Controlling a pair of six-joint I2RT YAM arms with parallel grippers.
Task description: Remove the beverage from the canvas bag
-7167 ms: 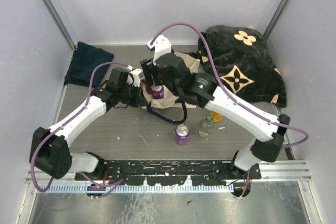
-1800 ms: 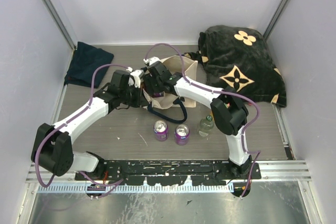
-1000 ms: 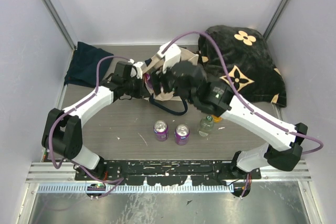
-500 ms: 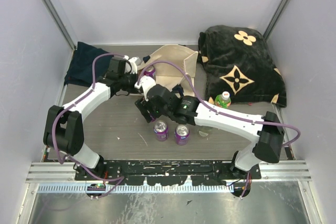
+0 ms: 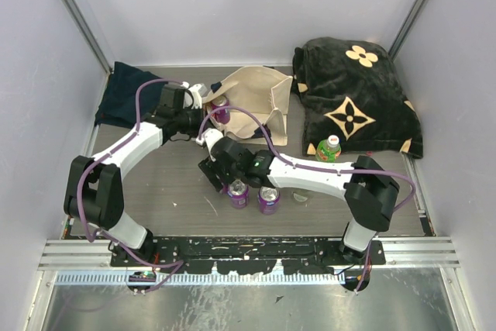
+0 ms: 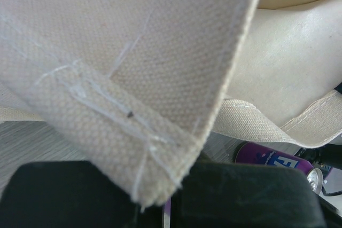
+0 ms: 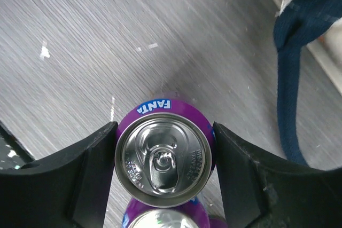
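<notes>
White capitals spelling "FANTA" curve along the upper shoulder of a purple can (image 7: pixel 163 165), seen from directly above in the right wrist view. In the left wrist view, another purple can (image 6: pixel 267 158) shows a white "F" and part of the next letter, with the rest of the word hidden. The green-capped bottle (image 5: pixel 329 147) has a label too small to read.
</notes>
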